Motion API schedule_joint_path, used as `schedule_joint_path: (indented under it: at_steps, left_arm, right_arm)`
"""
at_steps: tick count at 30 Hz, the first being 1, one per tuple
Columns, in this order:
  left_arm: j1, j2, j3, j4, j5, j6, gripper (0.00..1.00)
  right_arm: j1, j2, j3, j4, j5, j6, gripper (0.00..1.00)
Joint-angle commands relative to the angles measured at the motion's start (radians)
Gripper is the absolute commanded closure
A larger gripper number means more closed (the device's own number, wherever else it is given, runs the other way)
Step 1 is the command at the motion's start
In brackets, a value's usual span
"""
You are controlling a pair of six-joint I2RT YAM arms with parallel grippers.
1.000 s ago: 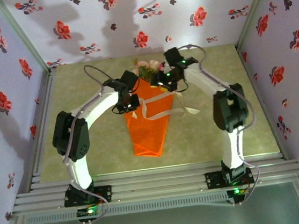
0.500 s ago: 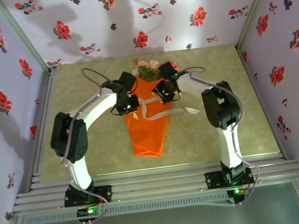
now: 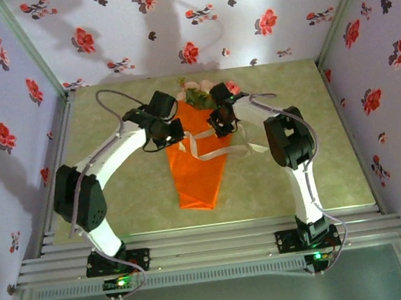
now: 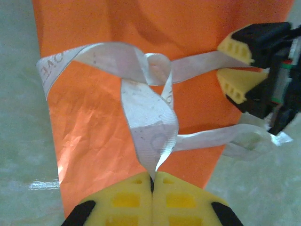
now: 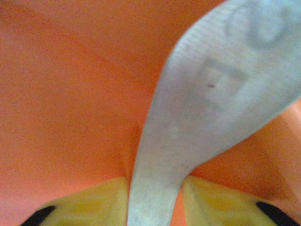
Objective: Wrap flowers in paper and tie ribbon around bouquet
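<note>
The bouquet (image 3: 198, 168) lies flat in the middle of the table (image 3: 119, 195), a slim cone of bright orange paper (image 4: 94, 117) with its point towards the arms' bases. Its wide end faces the back wall, where the flowers (image 3: 197, 92) poke out as a small cluster of pink and cream blooms with green leaves. A cream-white ribbon (image 4: 148, 113) crosses the upper half of the cone. From the left wrist it shows as a loose single crossing sitting on the paper, with one loop hanging off the cone's edge and another limp tail trailing onto the table on the far side. The paper is smooth and glossy, with fine creases under the ribbon. The left gripper (image 4: 151, 186) has its yellow fingers pressed tight together on one end of the ribbon. The right gripper (image 4: 233, 68) faces it across the cone, its fingers almost closed, and another strand runs straight from the crossing into the narrow gap and fills it. Both arms bend in over the wide part of the cone, so their black heads cover the paper just below the blooms. Walls (image 3: 136, 27) printed with red flowers close in the table on three sides.
</note>
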Motion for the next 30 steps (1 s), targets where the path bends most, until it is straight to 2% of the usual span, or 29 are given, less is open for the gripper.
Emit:
schedule_joint_path:
  at_steps: [1, 4, 8, 9, 16, 22, 30]
  left_arm:
    - [0.012, -0.092, -0.028, 0.048, 0.006, -0.023, 1.00]
    - [0.023, -0.143, -0.056, 0.074, 0.007, -0.030, 1.00]
    - [0.047, -0.207, -0.104, 0.113, 0.010, -0.050, 1.00]
    - [0.054, -0.219, -0.118, 0.117, 0.010, -0.056, 1.00]
    - [0.170, -0.314, -0.206, 0.116, -0.012, -0.108, 1.00]
    - [0.311, -0.380, -0.236, 0.103, -0.061, -0.134, 1.00]
    - [0.481, -0.362, -0.215, -0.114, -0.251, -0.201, 1.00]
  right_arm:
    - [-0.005, 0.047, 0.027, -0.060, 0.063, 0.039, 0.71]
    - [-0.008, 0.054, 0.041, -0.068, 0.062, 0.041, 0.80]
    - [-0.008, 0.035, 0.038, -0.083, 0.082, 0.034, 0.99]
    - [-0.006, 0.025, 0.034, -0.081, 0.087, 0.031, 1.00]
    - [-0.011, -0.078, -0.011, -0.092, 0.144, -0.020, 1.00]
    - [-0.040, -0.147, -0.071, -0.092, 0.117, -0.090, 1.00]
    - [-0.081, -0.208, -0.153, -0.097, 0.136, -0.164, 1.00]
